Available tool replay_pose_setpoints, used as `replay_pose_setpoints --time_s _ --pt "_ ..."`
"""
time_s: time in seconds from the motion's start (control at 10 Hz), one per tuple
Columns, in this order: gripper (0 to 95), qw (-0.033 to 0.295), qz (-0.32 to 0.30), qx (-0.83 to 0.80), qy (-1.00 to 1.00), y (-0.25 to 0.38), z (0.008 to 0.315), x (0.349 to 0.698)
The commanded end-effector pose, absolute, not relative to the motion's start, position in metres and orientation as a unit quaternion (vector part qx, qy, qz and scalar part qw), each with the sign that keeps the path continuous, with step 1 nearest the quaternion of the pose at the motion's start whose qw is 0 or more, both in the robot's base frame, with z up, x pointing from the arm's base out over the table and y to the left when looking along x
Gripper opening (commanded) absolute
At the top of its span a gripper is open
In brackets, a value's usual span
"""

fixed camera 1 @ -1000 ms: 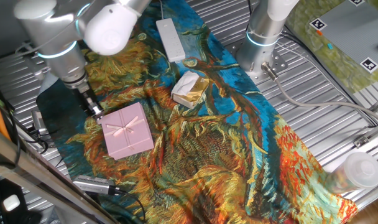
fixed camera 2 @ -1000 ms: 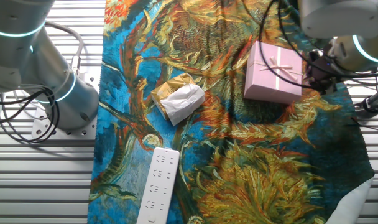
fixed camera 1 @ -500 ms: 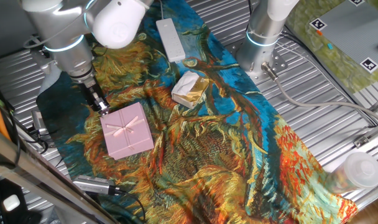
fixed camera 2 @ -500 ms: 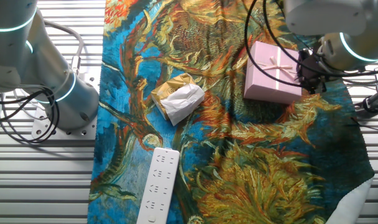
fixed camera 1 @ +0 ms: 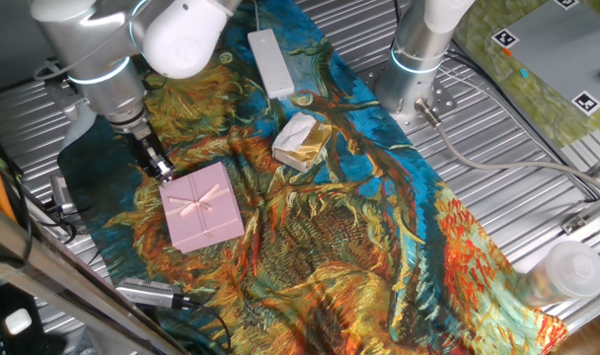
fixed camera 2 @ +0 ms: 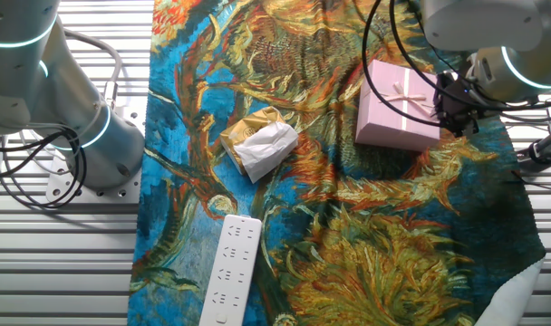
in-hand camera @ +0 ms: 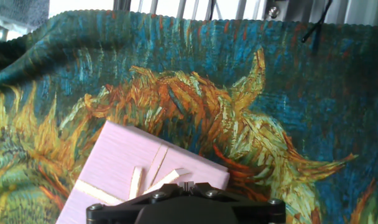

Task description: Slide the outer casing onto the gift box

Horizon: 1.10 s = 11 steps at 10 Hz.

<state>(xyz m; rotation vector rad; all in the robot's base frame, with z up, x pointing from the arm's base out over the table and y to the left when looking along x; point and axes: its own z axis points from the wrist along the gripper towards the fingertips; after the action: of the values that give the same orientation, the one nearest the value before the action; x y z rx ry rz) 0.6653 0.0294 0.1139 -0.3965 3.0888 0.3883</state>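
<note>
A ribbed metal worktop (fixed camera 1: 497, 212) carries a sunflower-print cloth (fixed camera 1: 379, 227). On it lies the outer casing (fixed camera 1: 200, 207), matte pink card with a flat bow, the jaws just beside its edge; their opening cannot be told. Nearby sit a cream-and-gold wrapped lump (fixed camera 2: 260, 141) and a white bar (fixed camera 2: 229, 270).

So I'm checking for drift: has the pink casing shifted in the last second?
No. The outer casing keeps its spot relative to the wrapped lump.

Matt pink cardboard outer casing (fixed camera 1: 201, 208) on painted cloth (fixed camera 1: 359, 197).
</note>
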Motion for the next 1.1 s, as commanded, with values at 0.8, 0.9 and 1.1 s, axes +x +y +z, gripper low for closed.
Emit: replay_pose_setpoints --time_s 0.8,0.9,1.1 --pt "0.0 -0.007 0.082 -0.184 0.980 0.029 0.114 0.658" --pt "0.0 -0.007 0.084 -0.182 0.980 0.029 0.114 0.650" --pt "0.0 -0.013 0.105 -0.169 0.980 0.032 0.113 0.636"
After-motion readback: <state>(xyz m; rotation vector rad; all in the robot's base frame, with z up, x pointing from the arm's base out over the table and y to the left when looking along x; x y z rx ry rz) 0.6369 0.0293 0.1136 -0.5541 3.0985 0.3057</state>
